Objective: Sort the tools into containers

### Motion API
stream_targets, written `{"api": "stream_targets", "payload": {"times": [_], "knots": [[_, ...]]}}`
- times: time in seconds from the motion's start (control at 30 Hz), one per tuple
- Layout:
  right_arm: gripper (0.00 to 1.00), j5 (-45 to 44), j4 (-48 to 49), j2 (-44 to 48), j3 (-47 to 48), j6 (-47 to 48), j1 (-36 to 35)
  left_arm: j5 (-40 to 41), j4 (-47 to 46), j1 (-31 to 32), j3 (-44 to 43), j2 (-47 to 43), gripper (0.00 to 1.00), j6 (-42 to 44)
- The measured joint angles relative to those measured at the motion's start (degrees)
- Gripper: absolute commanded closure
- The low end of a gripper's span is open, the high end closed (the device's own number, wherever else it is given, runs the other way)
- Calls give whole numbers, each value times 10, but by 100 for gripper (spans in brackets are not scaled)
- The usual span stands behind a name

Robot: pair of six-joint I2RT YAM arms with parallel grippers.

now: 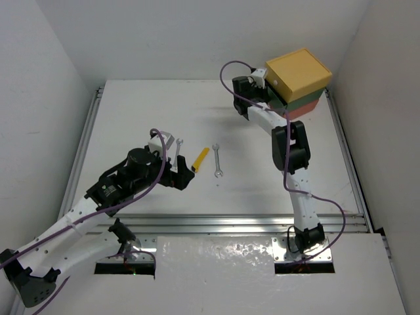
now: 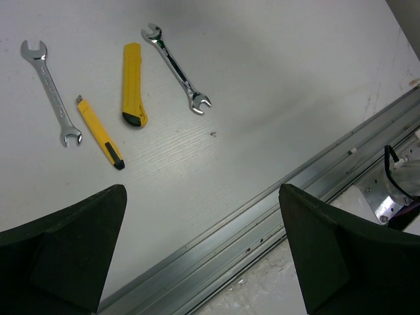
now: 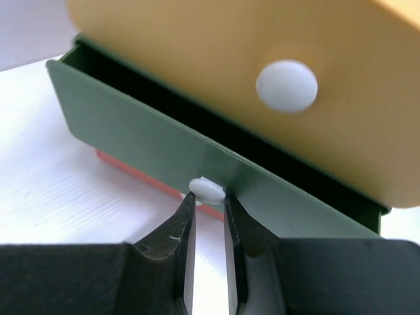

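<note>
The containers [image 1: 298,82] stand stacked at the far right: a yellow drawer [image 3: 216,52] on top, a green drawer [image 3: 131,125] in the middle, a red-orange one [image 3: 131,172] below. My right gripper [image 3: 209,197] is shut on the green drawer's white knob [image 3: 207,188], and that drawer's front stands out a little from the stack. On the table lie two silver wrenches [image 2: 50,92] [image 2: 177,69], a flat yellow cutter [image 2: 133,84] and a thin yellow-black tool [image 2: 100,133]. My left gripper [image 2: 202,197] hovers open and holds nothing, on the near side of these tools.
A metal rail [image 2: 262,210] runs along the table's near edge, right under my left gripper. White walls close in the table on the left, back and right. The yellow drawer's own knob [image 3: 287,85] is just above my right fingers.
</note>
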State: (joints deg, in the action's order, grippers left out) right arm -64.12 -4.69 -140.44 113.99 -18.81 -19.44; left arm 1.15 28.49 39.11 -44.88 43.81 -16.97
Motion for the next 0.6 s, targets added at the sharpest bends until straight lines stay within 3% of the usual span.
{"api": "stream_targets", "payload": {"times": [0.33,0.37,0.47,0.5,0.6], "knots": [[97,-4,29,27,-79,-21,-39,0,0,4,0,-1,0,0],[86,-3,24,29,-81,-31,-42,0,0,4,0,-1,0,0],[72,2,12,37,-84,-51,-50,0,0,4,0,-2,0,0],[57,4,7,40,-85,-57,-51,1,0,6,0,-3,0,0],[40,23,-1,52,-91,-69,-52,1,0,7,0,-4,0,0]]}}
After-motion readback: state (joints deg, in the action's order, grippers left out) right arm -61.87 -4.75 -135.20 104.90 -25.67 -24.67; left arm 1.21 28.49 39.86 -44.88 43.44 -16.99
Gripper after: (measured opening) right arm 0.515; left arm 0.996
